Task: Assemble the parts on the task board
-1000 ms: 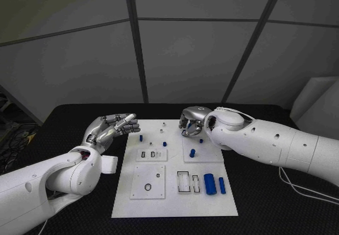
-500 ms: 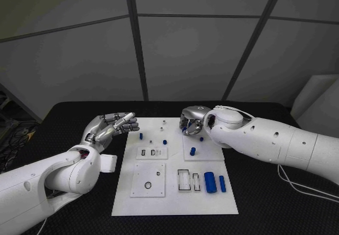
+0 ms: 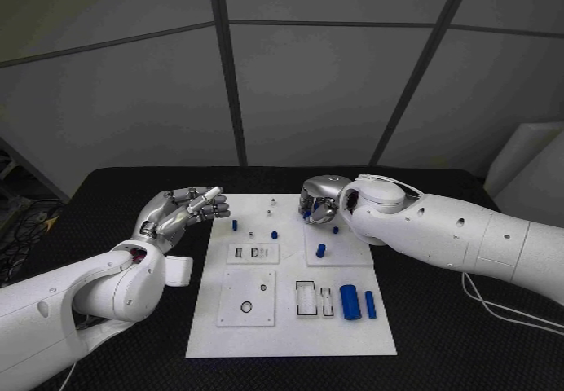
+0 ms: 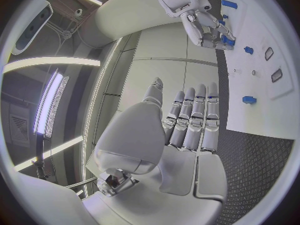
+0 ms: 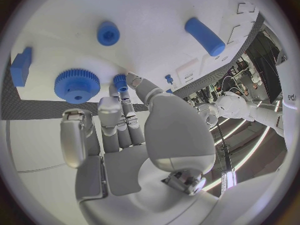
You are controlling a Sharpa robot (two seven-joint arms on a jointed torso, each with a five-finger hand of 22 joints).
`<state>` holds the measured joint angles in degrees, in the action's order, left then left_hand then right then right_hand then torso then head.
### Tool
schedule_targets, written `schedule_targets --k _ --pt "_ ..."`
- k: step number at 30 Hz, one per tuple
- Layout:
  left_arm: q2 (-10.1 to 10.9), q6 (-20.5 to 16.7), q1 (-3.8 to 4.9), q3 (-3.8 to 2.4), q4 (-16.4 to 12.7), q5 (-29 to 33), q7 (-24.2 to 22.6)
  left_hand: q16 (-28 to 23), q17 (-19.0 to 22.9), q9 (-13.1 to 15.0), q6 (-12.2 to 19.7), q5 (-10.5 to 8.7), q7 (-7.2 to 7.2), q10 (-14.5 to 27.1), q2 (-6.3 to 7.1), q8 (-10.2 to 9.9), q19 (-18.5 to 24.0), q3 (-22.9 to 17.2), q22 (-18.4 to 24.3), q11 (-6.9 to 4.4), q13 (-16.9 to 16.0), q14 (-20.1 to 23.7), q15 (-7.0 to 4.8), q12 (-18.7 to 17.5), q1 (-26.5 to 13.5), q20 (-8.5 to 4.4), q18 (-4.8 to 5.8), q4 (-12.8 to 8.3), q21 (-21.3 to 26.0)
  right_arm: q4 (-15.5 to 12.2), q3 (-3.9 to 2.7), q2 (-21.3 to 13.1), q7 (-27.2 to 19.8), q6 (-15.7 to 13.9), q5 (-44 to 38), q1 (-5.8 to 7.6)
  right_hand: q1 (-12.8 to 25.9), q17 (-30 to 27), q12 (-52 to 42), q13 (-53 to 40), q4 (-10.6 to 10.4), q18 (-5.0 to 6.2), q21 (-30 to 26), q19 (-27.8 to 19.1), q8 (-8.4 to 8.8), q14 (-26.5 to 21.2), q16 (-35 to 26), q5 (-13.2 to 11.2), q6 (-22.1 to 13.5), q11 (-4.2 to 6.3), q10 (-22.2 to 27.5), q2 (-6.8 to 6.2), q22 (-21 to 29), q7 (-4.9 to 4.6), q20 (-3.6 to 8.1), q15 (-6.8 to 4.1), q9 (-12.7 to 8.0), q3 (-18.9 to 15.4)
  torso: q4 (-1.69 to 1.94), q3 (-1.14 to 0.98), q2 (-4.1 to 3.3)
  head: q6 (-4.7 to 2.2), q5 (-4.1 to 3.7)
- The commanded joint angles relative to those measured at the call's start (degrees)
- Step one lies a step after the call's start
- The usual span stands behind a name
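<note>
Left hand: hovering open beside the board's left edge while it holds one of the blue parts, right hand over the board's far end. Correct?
Not quite. The left hand does hover open beside the task board's left edge, but it holds nothing; the left wrist view shows its fingers straight and apart with no blue part in them. The right hand is over the board's far end, as you said.

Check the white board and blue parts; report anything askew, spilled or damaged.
Nothing stands out. The white task board lies flat on the black table; the large blue cylinder and thinner blue pin lie side by side on it, undamaged.
</note>
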<state>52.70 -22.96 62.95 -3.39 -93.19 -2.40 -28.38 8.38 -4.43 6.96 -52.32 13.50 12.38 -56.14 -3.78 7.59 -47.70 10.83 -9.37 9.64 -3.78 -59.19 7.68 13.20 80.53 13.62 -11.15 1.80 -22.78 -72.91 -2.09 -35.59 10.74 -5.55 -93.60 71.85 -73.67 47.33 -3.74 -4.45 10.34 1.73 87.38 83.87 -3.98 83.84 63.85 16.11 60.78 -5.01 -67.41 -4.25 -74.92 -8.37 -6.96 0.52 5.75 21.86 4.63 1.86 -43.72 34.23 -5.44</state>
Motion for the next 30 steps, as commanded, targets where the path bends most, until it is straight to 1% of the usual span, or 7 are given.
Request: schedule_targets --k 1,4,7,14,22,27,30 --pt "0.05 0.84 0.10 -0.08 0.00 -0.44 -0.03 -0.17 0.09 -0.09 -0.21 -0.12 0.18 -0.14 -0.19 -0.39 0.25 0.34 0.08 0.18 0.09 0.18 0.27 -0.20 -0.40 0.31 0.82 0.04 0.17 -0.33 0.02 -0.17 0.59 -1.16 -0.94 0.06 -0.83 0.76 -0.43 -0.48 0.13 -0.65 0.59 3.19 -0.69 0.78 0.93 0.32 1.36 0.52 -1.93 1.23 -10.27 0.33 0.63 -0.74 0.37 0.95 0.08 0.04 -0.03 0.03 0.03" --pt "0.11 0.88 0.10 -0.08 0.02 -0.44 0.01 -0.17 0.09 -0.09 -0.21 -0.12 0.18 -0.14 -0.19 -0.39 0.25 0.34 0.08 0.18 0.09 0.18 0.27 -0.20 -0.40 0.31 0.82 0.04 0.17 -0.60 0.02 -0.37 0.80 -3.73 -1.56 0.06 -1.96 1.36 -0.90 -1.03 0.62 -0.94 1.17 3.98 -1.42 0.69 1.67 0.72 3.10 1.26 -4.12 1.99 -11.60 0.91 1.19 -1.39 1.02 1.49 0.10 0.05 -0.07 -0.01 0.04" --pt "0.16 0.92 0.10 -0.08 0.04 -0.44 0.04 -0.22 0.09 -0.10 -0.22 -0.20 0.19 -0.14 -0.23 -0.43 0.24 0.38 0.10 0.19 0.08 0.15 0.27 -0.26 -0.42 0.32 0.82 -0.01 0.17 -0.88 0.02 -0.50 0.56 -6.14 -1.88 0.05 -2.60 1.73 -1.12 -1.47 1.02 -1.17 1.60 4.60 -1.72 0.62 2.14 1.06 3.93 1.71 -5.43 2.25 -12.61 1.21 1.64 -1.79 1.46 1.60 0.10 0.07 -0.09 -0.07 0.10" --pt "0.21 1.07 0.10 -0.08 0.04 -0.44 0.12 -0.24 0.09 -0.10 -0.24 -0.26 0.19 -0.15 -0.27 -0.46 0.22 0.39 0.11 0.19 0.08 0.12 0.27 -0.29 -0.41 0.33 0.81 -0.04 0.17 -2.19 0.00 -0.61 -0.64 -11.18 -2.16 0.05 -3.19 2.17 -1.22 -2.10 1.53 -1.42 2.07 5.27 -1.84 0.51 2.71 1.44 4.60 2.13 -6.85 2.40 -13.72 1.49 2.16 -2.26 2.00 1.60 0.21 0.12 -0.09 -0.36 0.18" --pt "0.32 1.19 0.10 -0.08 -0.06 -0.44 0.16 -0.28 0.09 -0.10 -0.27 -0.36 0.20 -0.18 -0.34 -0.50 0.19 0.42 0.13 0.19 0.07 0.07 0.27 -0.34 -0.38 0.33 0.80 -0.12 0.17 -2.74 -0.02 0.35 -0.55 -14.51 -2.22 0.06 -3.31 2.24 -1.08 -2.22 1.71 -1.45 2.13 5.37 -1.74 0.47 2.82 1.56 4.56 2.13 -6.91 2.31 -13.87 1.50 2.25 -2.31 2.10 1.61 0.31 0.19 -0.17 -0.99 0.34" --pt "0.37 1.23 0.10 -0.08 -0.16 -0.44 0.16 -0.28 0.09 -0.10 -0.27 -0.36 0.20 -0.18 -0.34 -0.50 0.19 0.42 0.13 0.19 0.07 0.07 0.27 -0.34 -0.38 0.33 0.80 -0.12 0.17 -1.36 -0.02 2.05 -0.57 -15.53 -2.26 0.07 -3.31 2.30 -0.87 -2.27 1.80 -1.46 2.15 5.39 -1.61 0.44 2.92 1.63 4.43 2.08 -6.80 2.24 -13.92 1.45 2.29 -2.31 2.15 1.62 0.38 0.20 -0.26 -1.31 0.56" --pt "0.39 1.30 0.11 -0.08 -0.24 -0.44 0.18 -0.28 0.09 -0.10 -0.27 -0.36 0.20 -0.18 -0.34 -0.50 0.19 0.42 0.13 0.19 0.07 0.07 0.27 -0.34 -0.38 0.33 0.80 -0.12 0.17 0.28 -0.03 3.75 -0.87 -15.81 -2.28 0.08 -3.32 2.28 -0.79 -2.29 1.83 -1.46 2.14 5.38 -1.55 0.42 2.93 1.66 4.37 2.06 -6.76 2.24 -13.89 1.43 2.30 -2.30 2.16 1.64 0.49 0.28 -0.33 -1.43 0.57"
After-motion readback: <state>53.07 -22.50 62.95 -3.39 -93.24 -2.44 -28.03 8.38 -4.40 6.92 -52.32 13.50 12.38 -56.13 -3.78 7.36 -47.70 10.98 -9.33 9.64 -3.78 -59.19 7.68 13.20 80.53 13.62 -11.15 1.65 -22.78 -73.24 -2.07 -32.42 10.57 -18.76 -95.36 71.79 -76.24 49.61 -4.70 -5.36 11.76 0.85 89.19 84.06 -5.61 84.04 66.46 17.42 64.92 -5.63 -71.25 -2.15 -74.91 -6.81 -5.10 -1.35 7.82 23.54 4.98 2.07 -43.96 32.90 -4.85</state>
